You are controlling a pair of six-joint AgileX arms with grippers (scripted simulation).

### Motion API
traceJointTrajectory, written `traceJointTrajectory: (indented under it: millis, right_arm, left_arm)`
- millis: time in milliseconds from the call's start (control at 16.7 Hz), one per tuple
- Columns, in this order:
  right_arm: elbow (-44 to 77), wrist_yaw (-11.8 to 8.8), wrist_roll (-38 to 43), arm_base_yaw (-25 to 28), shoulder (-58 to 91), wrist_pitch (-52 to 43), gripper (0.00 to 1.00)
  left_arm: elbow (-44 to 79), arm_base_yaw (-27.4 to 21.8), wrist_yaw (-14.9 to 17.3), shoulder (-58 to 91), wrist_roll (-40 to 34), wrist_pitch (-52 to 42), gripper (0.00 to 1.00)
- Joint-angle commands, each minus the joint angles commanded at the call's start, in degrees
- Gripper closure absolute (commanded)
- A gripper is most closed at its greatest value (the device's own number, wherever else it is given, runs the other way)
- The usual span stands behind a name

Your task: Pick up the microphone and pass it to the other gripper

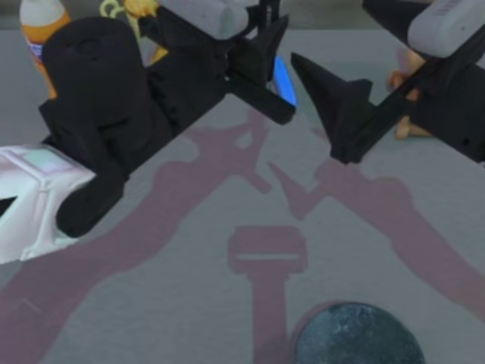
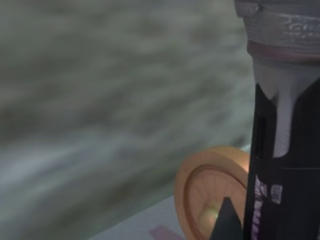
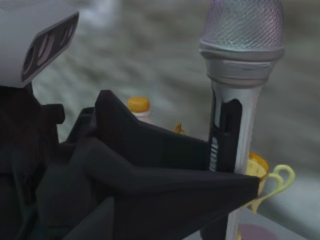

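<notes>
high above the table, the left gripper (image 1: 265, 76) stands clamped on the upright microphone (image 3: 235, 100), head up, handle vertical; just to its right the right gripper (image 1: 345, 114) waits open and empty, a short reach away.

L gripper (image 1: 269, 72) and R gripper (image 1: 333, 114) near, apart, above table (image 1: 151, 303).

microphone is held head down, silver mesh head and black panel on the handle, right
Not quite: the microphone is upright with its mesh head on top, not head down. The right wrist view shows this. The silver mesh head and the black panel on the handle are as you said.
</notes>
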Motion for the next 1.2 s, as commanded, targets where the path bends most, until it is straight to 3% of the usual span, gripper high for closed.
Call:
traceJointTrajectory:
  millis: [240, 720, 1020, 1200]
  right_arm:
    - [1.95, 0.41, 0.01, 0.29, 2.08, 0.39, 0.00]
    - [17.97, 3.50, -0.03, 3.15, 21.77, 3.59, 0.00]
    - [18.97, 3.71, -0.03, 3.35, 22.80, 3.77, 0.00]
    - [18.97, 3.71, -0.03, 3.35, 22.80, 3.77, 0.23]
  left_arm:
    - [0.00, 0.00, 0.00, 0.00, 0.00, 0.00, 1.00]
    - [0.00, 0.00, 0.00, 0.00, 0.00, 0.00, 1.00]
    - [0.00, 0.00, 0.00, 0.00, 0.00, 0.00, 1.00]
    - [0.00, 0.00, 0.00, 0.00, 0.00, 0.00, 1.00]
